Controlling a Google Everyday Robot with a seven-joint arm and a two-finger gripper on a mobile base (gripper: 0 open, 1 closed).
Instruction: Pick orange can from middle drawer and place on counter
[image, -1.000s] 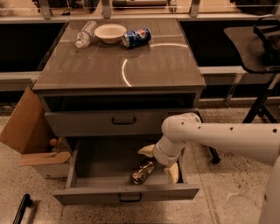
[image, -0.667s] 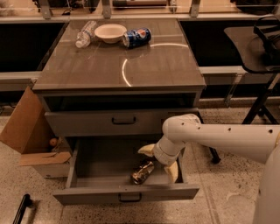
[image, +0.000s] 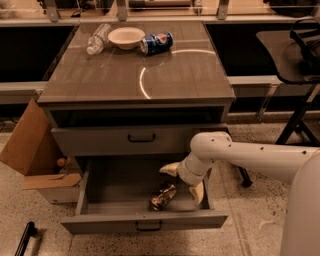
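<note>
The middle drawer (image: 145, 220) is pulled open at the bottom of the cabinet. The orange can (image: 163, 196), crushed and shiny, lies on the drawer floor near the front, right of centre. My gripper (image: 181, 184) reaches down into the drawer from the right. It is open, with one pale finger (image: 170, 169) behind the can and the other finger (image: 197, 192) to the can's right. It holds nothing. The counter (image: 135, 75) is the glossy grey-brown cabinet top with a curved bright reflection.
On the counter's far edge lie a plastic bottle (image: 97, 40), a white bowl (image: 126, 37) and a blue Pepsi can (image: 156, 42). The grey drawer above (image: 137, 138) is shut. A cardboard box (image: 35, 150) stands left of the cabinet. A dark chair (image: 295, 55) is at right.
</note>
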